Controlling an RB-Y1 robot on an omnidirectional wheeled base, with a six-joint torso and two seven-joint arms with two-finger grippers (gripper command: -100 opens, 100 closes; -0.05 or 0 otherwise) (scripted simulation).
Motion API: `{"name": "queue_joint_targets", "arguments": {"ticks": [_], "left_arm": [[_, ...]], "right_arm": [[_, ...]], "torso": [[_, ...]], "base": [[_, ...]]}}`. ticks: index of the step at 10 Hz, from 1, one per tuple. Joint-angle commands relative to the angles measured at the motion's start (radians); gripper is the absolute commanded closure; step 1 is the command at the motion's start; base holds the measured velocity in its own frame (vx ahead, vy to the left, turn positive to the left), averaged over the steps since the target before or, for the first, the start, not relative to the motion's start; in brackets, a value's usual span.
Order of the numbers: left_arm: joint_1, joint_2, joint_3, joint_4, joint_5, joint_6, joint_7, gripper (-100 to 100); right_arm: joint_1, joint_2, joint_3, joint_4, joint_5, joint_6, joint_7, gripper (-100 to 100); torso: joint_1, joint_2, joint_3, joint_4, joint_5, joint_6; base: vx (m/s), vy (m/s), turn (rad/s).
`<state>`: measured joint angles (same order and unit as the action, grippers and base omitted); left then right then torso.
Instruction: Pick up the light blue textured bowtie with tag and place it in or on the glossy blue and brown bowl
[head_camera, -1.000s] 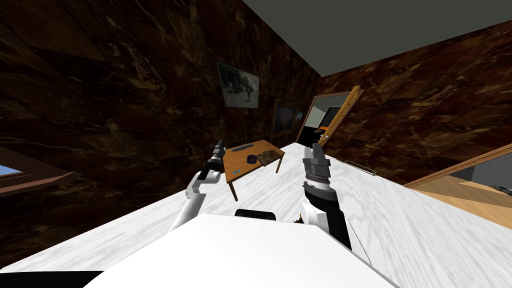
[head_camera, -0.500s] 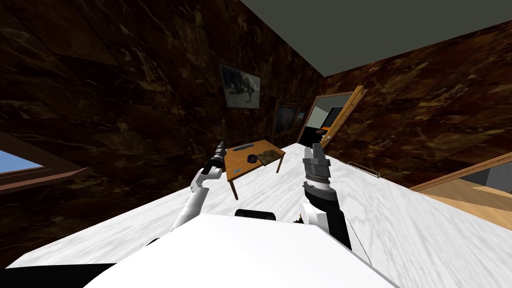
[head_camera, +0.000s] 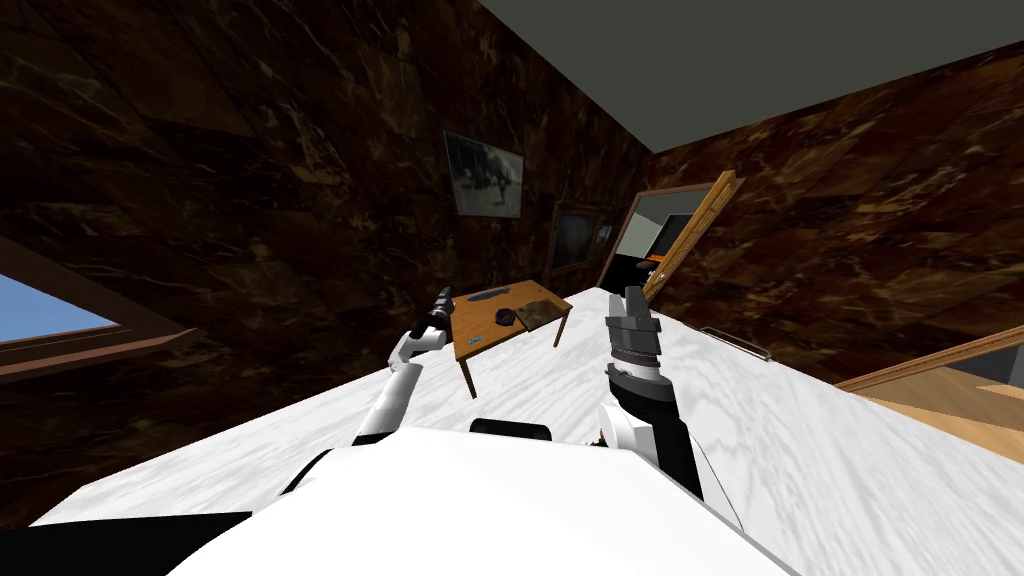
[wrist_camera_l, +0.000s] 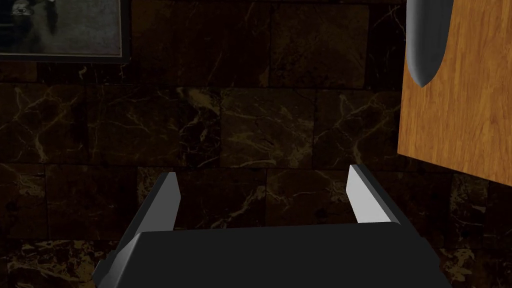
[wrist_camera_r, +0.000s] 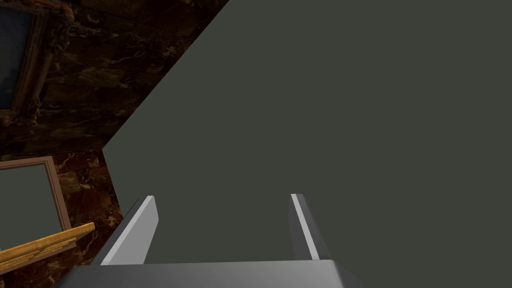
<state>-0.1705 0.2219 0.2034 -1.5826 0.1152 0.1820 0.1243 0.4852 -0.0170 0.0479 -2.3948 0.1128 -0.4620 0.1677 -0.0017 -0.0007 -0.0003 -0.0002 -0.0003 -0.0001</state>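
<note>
Right hand (wrist_camera_r: 222, 196), fingers (wrist_camera_r: 142, 230) apart, empty, points upward, out of the way: parked, I judge. Left hand (wrist_camera_l: 261, 172), fingers spread, empty, held out by the bench (head_camera: 482, 322) left edge, likely staging a grasp. Bowtie (head_camera: 476, 341) lies at the bench's near edge, apart from the dark bowl (head_camera: 505, 317) farther in, mid-bench.

Far off on the white floor (head_camera: 800, 430): wooden table (head_camera: 530, 325) bearing a dark bowl (head_camera: 505, 317) mid-top and a small blue bowtie (head_camera: 474, 341) toward the near left edge. Left gripper (head_camera: 445, 292) raised at the table's left, right gripper (head_camera: 633, 293) raised to its right.
</note>
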Motion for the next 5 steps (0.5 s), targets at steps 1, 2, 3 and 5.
{"name": "queue_joint_targets", "arguments": {"ticks": [1,2,3,5], "left_arm": [[-0.019,-0.003,0.006,0.034,0.001,0.047,0.002,-100],[-0.055,0.000,0.014,0.069,0.007,0.077,0.007,-100],[-0.055,0.000,0.014,0.095,0.007,0.100,0.007,-100],[-0.088,0.003,0.022,0.159,0.012,0.155,0.010,-100]], "right_arm": [[0.000,0.000,0.000,0.000,0.000,0.000,0.000,0],[0.000,0.000,0.000,0.000,0.000,0.000,0.000,0],[0.000,0.000,0.000,0.000,0.000,0.000,0.000,0],[0.000,0.000,0.000,0.000,0.000,0.000,0.000,0]], "torso": [[0.000,0.000,0.000,0.000,0.000,0.000],[0.000,0.000,0.000,0.000,0.000,0.000],[0.000,-0.001,0.000,0.000,0.000,0.000],[-0.001,-0.002,-0.001,0.000,0.000,0.000]], "base": [[0.004,-0.019,0.028],[0.013,-0.028,0.057],[0.017,-0.025,0.032],[0.026,-0.026,0.038]]}}
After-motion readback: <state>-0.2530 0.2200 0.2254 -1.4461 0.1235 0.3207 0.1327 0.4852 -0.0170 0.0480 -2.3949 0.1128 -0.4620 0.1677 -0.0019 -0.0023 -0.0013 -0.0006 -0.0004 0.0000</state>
